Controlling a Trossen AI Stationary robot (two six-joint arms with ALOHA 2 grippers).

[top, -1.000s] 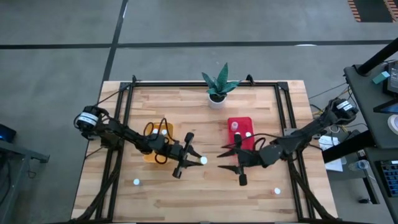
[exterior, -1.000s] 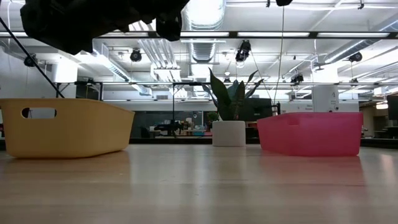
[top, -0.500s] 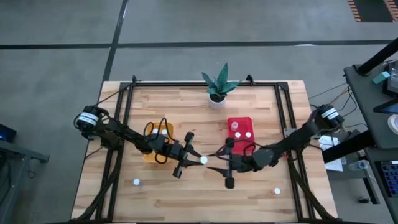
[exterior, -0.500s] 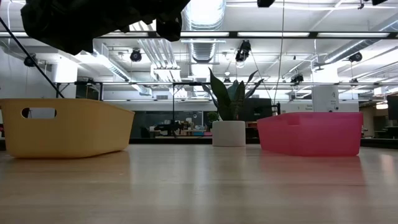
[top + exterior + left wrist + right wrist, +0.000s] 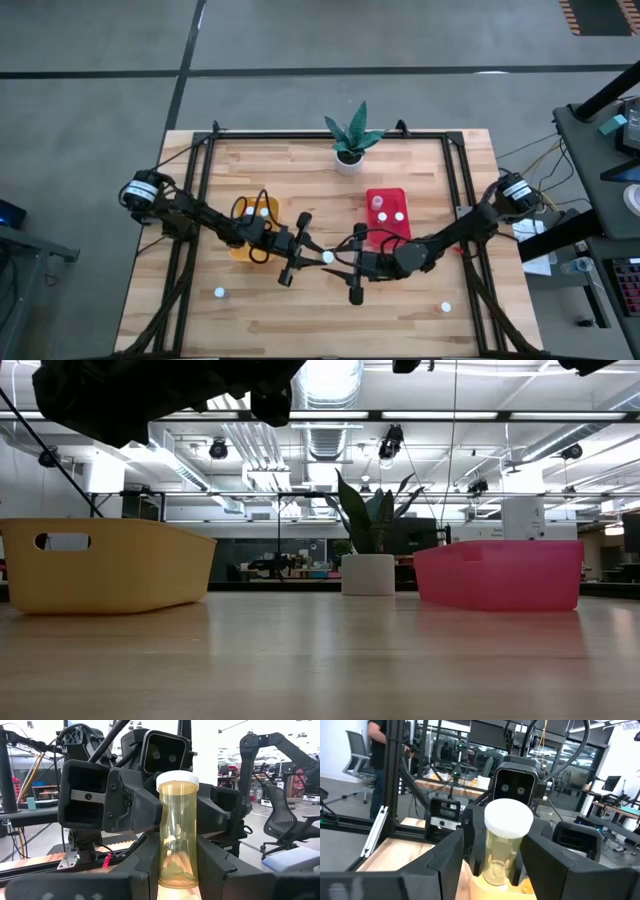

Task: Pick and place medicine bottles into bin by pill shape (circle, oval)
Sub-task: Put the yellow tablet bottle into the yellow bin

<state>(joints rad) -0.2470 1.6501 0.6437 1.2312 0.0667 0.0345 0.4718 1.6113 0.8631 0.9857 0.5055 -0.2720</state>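
Gripping a medicine bottle [image 5: 177, 830], the left claw [image 5: 312, 256] meets the right claw [image 5: 343, 262], fingers spread.

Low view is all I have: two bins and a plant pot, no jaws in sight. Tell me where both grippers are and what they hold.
Observer: Both are over the table's middle, between the yellow bin and the red bin. The left gripper and the right gripper face each other there.
Operator: Say what is held.
Observer: The left jaws are shut on an upright amber bottle with a white cap. The right gripper is at the same bottle.
Operator: List what is loose.
Observer: One loose bottle sits on the left arm's side and another loose bottle on the right arm's side, both near the table edge away from the plant.
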